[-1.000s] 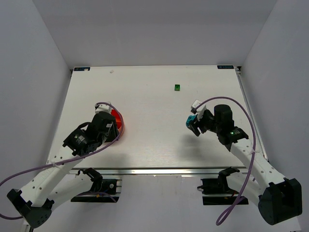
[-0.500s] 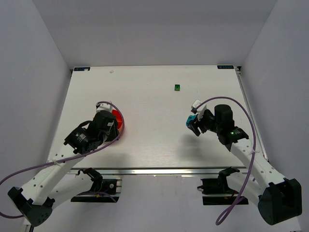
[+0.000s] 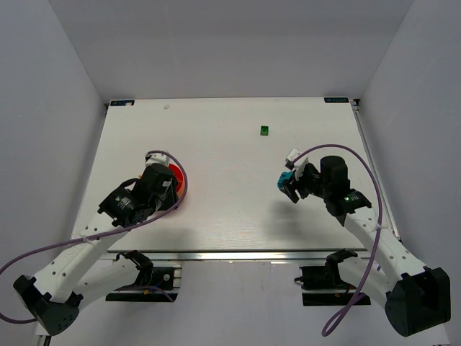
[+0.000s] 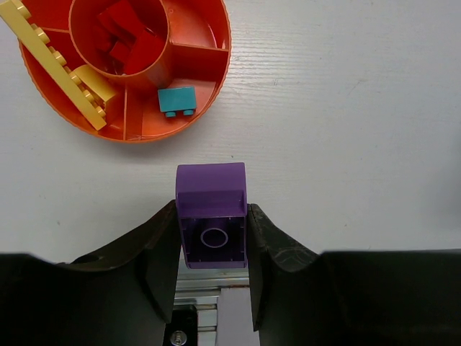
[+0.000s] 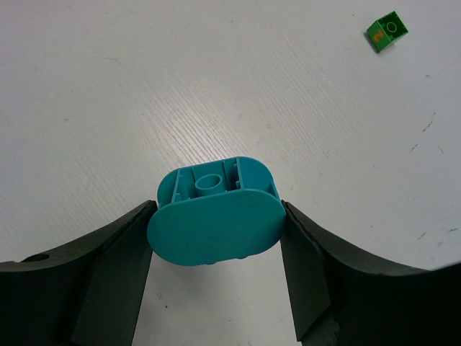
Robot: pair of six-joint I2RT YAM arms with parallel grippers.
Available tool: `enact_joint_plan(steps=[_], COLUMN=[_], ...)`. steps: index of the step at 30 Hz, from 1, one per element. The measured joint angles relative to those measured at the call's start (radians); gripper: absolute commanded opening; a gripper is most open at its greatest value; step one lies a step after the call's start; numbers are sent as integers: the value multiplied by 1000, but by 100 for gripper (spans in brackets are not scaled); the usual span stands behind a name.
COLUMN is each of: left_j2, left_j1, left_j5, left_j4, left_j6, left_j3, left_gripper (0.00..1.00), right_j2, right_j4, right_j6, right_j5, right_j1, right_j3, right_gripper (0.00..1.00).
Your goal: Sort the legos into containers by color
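Note:
My left gripper is shut on a purple brick and holds it just short of the orange bowl. The bowl has compartments round a central cup with red bricks; two yellow long bricks and a teal brick lie in the outer compartments. In the top view the left gripper partly covers the bowl. My right gripper is shut on a rounded teal brick above the table, mid-right in the top view. A green brick lies beyond it.
The green brick also shows in the right wrist view, far right. The table's near edge with its metal rail lies nearer to me than both grippers. White walls enclose the table on three sides.
My left gripper has stayed in place with the purple brick, still covering part of the bowl. The right arm has not moved.

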Motion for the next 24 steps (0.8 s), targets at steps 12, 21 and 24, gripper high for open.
enact_joint_plan(steps=[12,21,24], left_j2=[39,228,288], left_j1=[0,37,52], left_j5=[-9,-68,-114], left_j4=[20,183,267], left_j6=[45,177,229], left_j3=[16,66,69], left_gripper=[0,0,0], right_j2=[0,-4,-7], right_j4=[0,0,0], right_j6=[-1,-2,-3], right_j5=[-3,-8,-11], right_j1=[0,0,0], right_j3=[0,0,0], right_gripper=[0,0,0])
